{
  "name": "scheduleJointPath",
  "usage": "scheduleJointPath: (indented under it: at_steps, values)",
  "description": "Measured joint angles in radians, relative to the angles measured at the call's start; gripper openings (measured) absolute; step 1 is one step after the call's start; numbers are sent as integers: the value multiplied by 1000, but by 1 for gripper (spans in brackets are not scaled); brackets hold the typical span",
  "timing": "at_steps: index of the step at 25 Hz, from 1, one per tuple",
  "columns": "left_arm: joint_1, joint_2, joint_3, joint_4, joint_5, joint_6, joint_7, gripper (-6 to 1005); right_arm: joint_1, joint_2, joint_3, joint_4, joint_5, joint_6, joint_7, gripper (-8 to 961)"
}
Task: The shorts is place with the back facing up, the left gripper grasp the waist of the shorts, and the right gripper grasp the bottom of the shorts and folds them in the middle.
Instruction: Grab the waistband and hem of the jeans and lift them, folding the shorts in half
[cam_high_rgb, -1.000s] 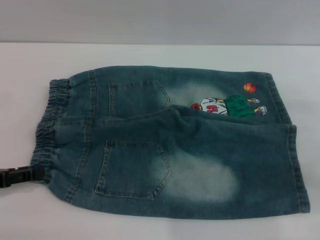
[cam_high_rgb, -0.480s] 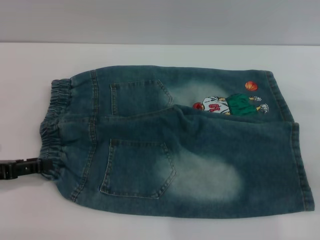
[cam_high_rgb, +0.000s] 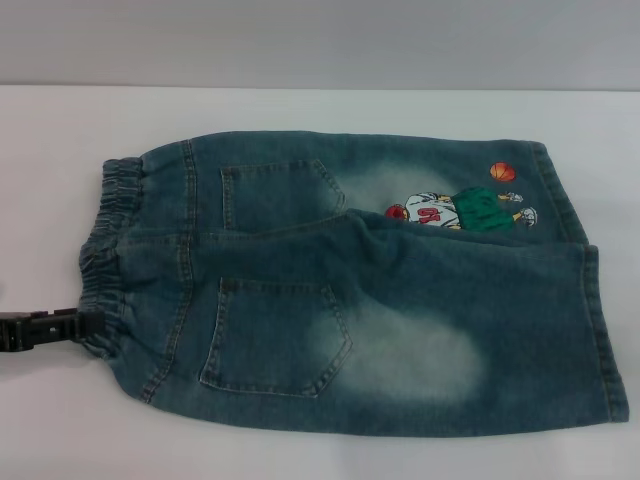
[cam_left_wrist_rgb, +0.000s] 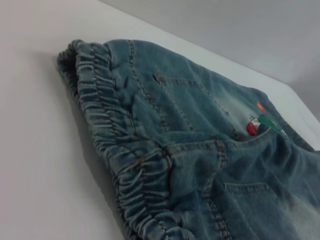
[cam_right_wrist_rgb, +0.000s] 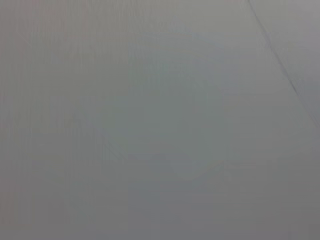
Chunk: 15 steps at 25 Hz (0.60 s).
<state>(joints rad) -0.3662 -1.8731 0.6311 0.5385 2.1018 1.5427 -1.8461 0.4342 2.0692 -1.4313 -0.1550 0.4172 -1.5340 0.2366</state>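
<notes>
Shorts (cam_high_rgb: 350, 290) lie flat, back up, across centre of white tabletop (cam_high_rgb: 300, 115). Waist of the shorts (cam_high_rgb: 105, 255) at left, bottom of the shorts (cam_high_rgb: 590, 320) at right. Left gripper (cam_high_rgb: 85, 327) at left edge, touching the waistband; jaws can't be made out, clenched or released unclear. Step: waist grasp. Next: right gripper, unseen, must take the hem. No containers.

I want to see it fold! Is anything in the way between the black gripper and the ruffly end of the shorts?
Nothing visible is. The left gripper already reaches the waist of the shorts at its near corner. The right gripper is out of view.
</notes>
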Motion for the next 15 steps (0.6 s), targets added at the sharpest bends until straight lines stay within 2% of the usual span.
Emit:
scheduleJointPath:
  at_steps: [15]
  values:
    - [-2,8,21,3,51,9,-51,712,11,-1,2,0,1,14,-8,470]
